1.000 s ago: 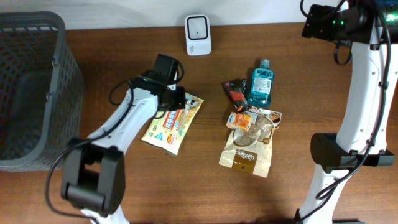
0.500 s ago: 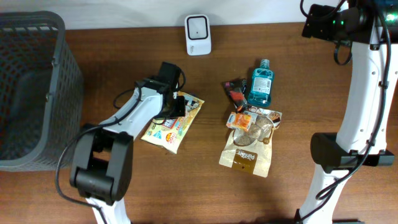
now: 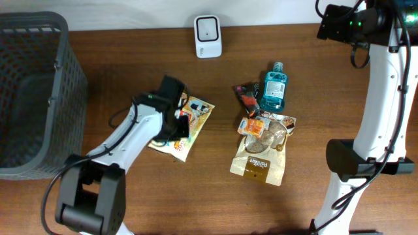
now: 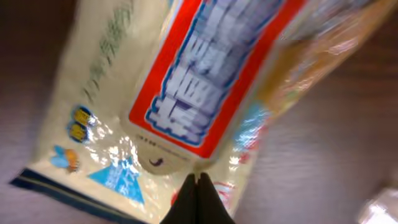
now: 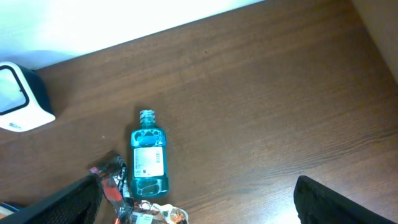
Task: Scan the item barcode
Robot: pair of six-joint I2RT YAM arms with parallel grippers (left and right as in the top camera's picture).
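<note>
Snack packet (image 3: 196,116) lies on the table under my empty left end effector (image 4: 198,186), the scanner (image 3: 208,36) at twelve o'clock

Left wrist view: snack packet (image 4: 186,93) blurred, print unreadable, cut off at 12 and 2 o'clock. Overhead: my left gripper (image 3: 179,125) hides the packet's middle; mesh basket (image 3: 46,26) cut at 9 o'clock. Right gripper (image 5: 199,183) fingers cut at 5 and 7 o'clock.
</note>
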